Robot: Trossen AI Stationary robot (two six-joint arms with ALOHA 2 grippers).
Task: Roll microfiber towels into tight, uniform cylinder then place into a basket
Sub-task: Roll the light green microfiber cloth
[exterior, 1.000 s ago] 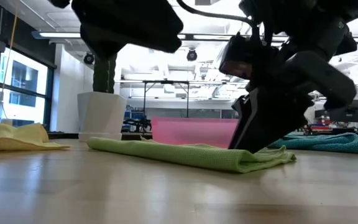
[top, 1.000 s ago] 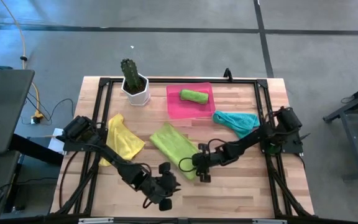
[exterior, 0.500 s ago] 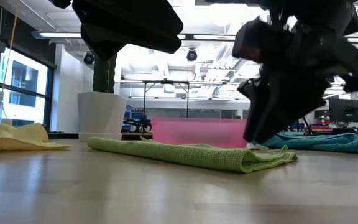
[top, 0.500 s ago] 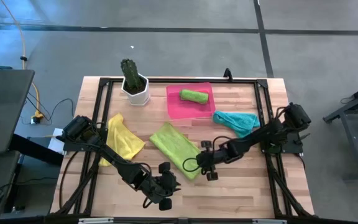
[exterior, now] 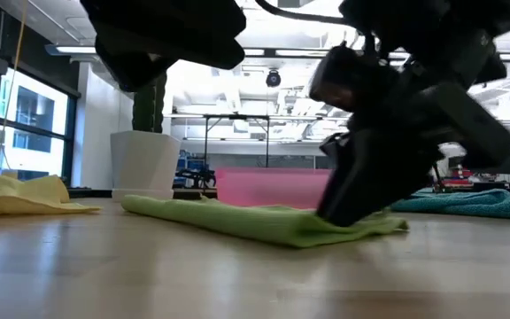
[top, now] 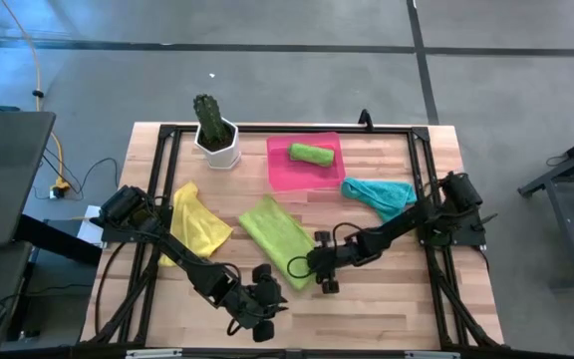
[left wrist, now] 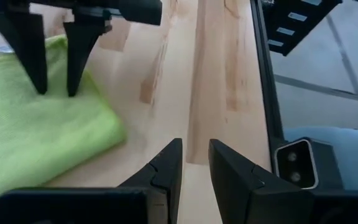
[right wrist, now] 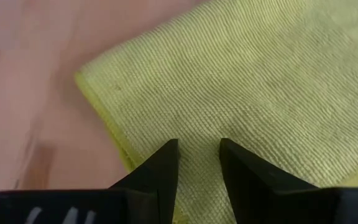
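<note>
Towel (top: 279,236), lime green, lies flat mid-surface w/ right gripper (top: 319,271) pressing its near corner, jaws slightly parted, grasping nothing. Left gripper (top: 264,302) hovers nearby, jaws nearly closed. Rolled green towel (top: 309,154) in pink basket (top: 279,172).

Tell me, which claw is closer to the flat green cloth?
The right gripper: its tips press on the flat lime green towel at its near corner. The left gripper hovers off that edge, over bare wood.

Lime towel (top: 279,237) flat mid-table, yellow (top: 199,221) and teal (top: 380,194) towels loose (unrolled), rolled one (top: 310,154) in pink basket (top: 285,168)
</note>
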